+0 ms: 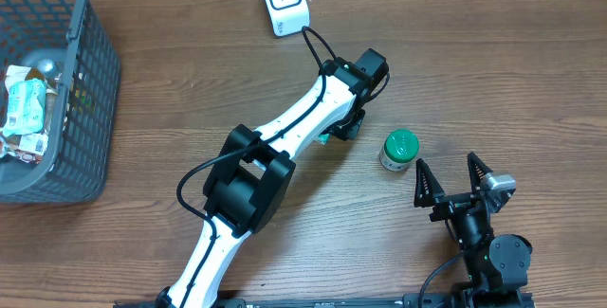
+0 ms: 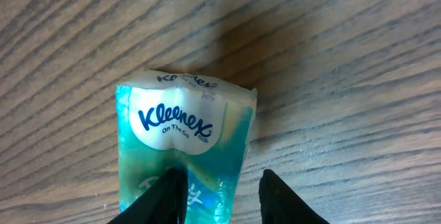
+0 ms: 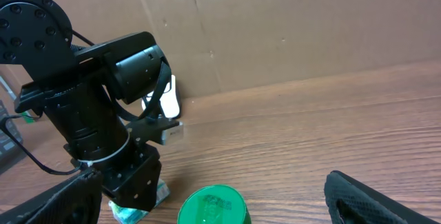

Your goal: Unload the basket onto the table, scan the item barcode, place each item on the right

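A teal and white Kleenex tissue pack [image 2: 185, 138] lies flat on the wooden table; no barcode shows on its visible face. My left gripper [image 2: 222, 179] hangs low over its near end, open. One finger [image 2: 165, 196] overlaps the pack and the other stands apart, past its right edge. From overhead only a teal sliver of the pack [image 1: 324, 138] peeks out beneath the left gripper [image 1: 346, 123]. The white scanner [image 1: 284, 2] stands at the back edge. My right gripper [image 1: 453, 177] rests open at the front right, holding nothing.
A green-lidded jar [image 1: 399, 150] stands between the two grippers, just ahead of the right one. A grey mesh basket [image 1: 90, 81] with packaged items sits at the far left. The left arm's own black cable [image 1: 318, 43] runs along it.
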